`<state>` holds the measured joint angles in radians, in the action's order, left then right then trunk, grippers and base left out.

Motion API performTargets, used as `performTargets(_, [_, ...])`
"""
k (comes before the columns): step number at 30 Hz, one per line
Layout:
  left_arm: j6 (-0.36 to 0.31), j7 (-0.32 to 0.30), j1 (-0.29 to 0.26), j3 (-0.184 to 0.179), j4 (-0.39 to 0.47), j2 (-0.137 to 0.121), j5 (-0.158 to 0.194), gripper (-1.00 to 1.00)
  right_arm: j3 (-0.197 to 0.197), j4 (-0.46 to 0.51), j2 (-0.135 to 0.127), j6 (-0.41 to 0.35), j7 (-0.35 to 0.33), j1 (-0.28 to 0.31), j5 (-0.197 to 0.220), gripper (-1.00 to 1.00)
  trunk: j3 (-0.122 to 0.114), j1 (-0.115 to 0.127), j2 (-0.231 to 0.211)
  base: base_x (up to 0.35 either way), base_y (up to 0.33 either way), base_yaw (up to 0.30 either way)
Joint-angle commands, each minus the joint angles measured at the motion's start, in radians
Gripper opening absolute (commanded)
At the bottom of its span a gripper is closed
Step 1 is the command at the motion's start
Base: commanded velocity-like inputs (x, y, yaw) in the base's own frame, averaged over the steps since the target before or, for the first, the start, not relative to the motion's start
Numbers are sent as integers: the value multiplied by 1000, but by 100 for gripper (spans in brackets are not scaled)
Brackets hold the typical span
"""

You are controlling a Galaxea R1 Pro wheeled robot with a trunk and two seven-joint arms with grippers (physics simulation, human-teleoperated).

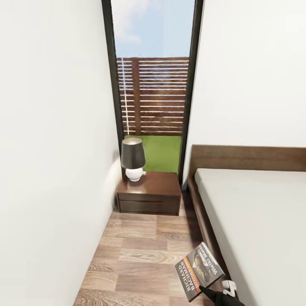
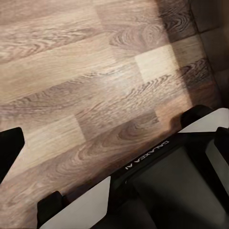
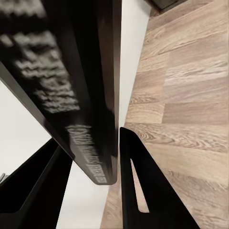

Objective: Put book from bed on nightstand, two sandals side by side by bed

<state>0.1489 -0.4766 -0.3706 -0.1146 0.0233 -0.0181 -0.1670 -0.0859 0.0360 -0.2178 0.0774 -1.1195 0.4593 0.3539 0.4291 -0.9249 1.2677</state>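
The book [image 1: 199, 271], a thin dark paperback with white "RICHARD BACHMAN" lettering and an orange band, hangs tilted above the floor beside the bed's left edge. My right gripper [image 1: 205, 290] is shut on its lower corner. In the right wrist view the book [image 3: 81, 86] is clamped between the two black fingers [image 3: 143, 191]. The nightstand [image 1: 155, 187], reddish-brown with a glossy top, stands ahead under the window, left of the bed [image 1: 259, 212]. My left gripper [image 2: 114, 148] hangs open over bare floor, one finger [image 2: 9, 148] at the picture's edge.
A lamp [image 1: 133, 158] with a dark shade occupies the nightstand's left half. A narrow strip of wood floor [image 1: 140, 255] runs between the white wall [image 1: 51, 170] and the bed. The tall window [image 1: 153, 85] closes the far end. My own base [image 2: 176, 186] shows below the left wrist.
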Motion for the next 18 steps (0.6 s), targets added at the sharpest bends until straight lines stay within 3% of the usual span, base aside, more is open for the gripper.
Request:
performTargets(1, [9, 1, -1, -7, 0, 0, -5, 100, -12, -1, 0, 9, -2, 1, -9, -100, 1, -1, 1, 334, 0, 0])
performTargets(18, [9, 1, -1, -8, 0, 0, -5, 100, -12, -1, -1, 9, -2, 1, -9, -100, 1, -1, 1, 334, 0, 0])
